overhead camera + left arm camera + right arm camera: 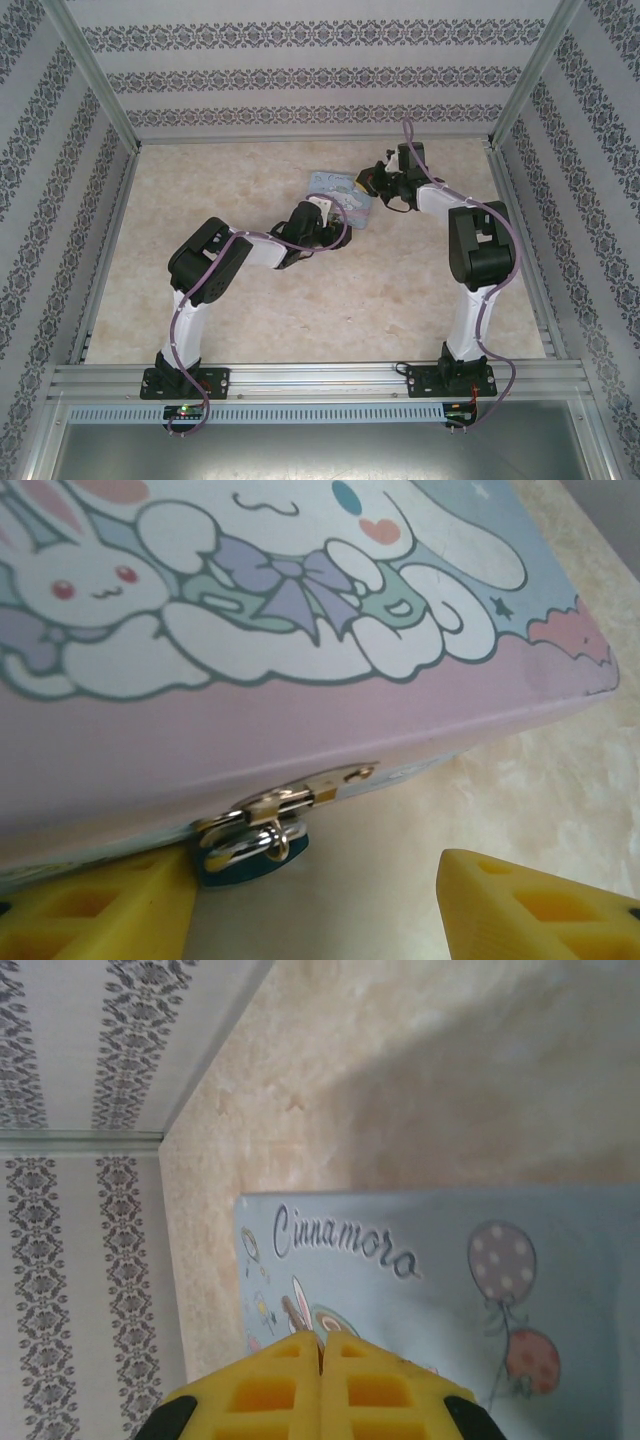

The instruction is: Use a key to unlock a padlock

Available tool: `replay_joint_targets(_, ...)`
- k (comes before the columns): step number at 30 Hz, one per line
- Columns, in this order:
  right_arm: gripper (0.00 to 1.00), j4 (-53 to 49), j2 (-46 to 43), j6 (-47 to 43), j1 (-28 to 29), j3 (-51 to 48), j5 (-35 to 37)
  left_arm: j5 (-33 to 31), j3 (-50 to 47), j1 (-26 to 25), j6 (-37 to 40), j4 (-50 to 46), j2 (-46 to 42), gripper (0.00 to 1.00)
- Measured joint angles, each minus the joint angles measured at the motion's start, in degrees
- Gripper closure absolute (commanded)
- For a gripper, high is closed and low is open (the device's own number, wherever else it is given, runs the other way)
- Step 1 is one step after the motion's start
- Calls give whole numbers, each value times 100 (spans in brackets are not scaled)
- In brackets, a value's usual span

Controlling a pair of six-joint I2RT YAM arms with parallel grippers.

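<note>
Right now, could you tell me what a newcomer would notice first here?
The pastel cartoon tin sits toward the table's far edge. A tiny teal padlock hangs from its hasp, right before the open left hand; the right hand, shut, faces the tin.

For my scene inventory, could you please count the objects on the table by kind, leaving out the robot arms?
Tin box: 1
Padlock: 1
Total: 2
</note>
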Motion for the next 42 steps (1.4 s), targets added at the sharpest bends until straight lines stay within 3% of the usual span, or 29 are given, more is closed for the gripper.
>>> replay_joint_targets(15, 100, -125, 192, -131, 13, 31, 90, 46, 435, -24, 304, -560, 125, 34)
replay_joint_targets(27, 100, -120, 192, -234, 15, 31, 107, 835, 79, 212, -787, 612, 201, 34)
replay_joint_targets(42, 100, -83, 199, -234, 116, 31, 170, 1062, -330, 234, -1895, 1563, 221, 35)
